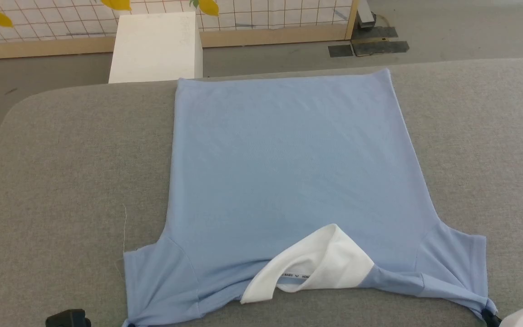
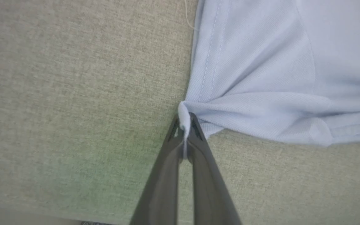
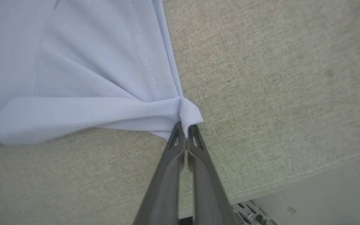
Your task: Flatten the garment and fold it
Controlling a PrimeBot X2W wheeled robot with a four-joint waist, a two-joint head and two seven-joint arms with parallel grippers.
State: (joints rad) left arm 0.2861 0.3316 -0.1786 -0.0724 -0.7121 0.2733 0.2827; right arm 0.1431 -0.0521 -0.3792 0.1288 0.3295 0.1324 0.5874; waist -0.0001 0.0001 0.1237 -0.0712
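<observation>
The garment (image 1: 288, 168), a light blue short-sleeved shirt, lies spread flat on the grey table (image 1: 61, 181), hem at the far side, collar toward me. Its white collar panel (image 1: 316, 268) with small dark text is turned up near the front edge. In the left wrist view my left gripper (image 2: 184, 125) is shut on the pinched corner of one sleeve (image 2: 245, 103). The right wrist view has my right gripper (image 3: 184, 129) shut on the corner of the other sleeve (image 3: 105, 109). In the head view the right gripper (image 1: 488, 314) meets the sleeve tip at the lower right.
A white box (image 1: 157, 45) stands on the floor beyond the table's far edge, before a gridded panel with a wooden frame (image 1: 266, 34). Dark metal plates (image 1: 370, 45) lie on the floor at the back right. Bare grey table surface flanks the shirt on both sides.
</observation>
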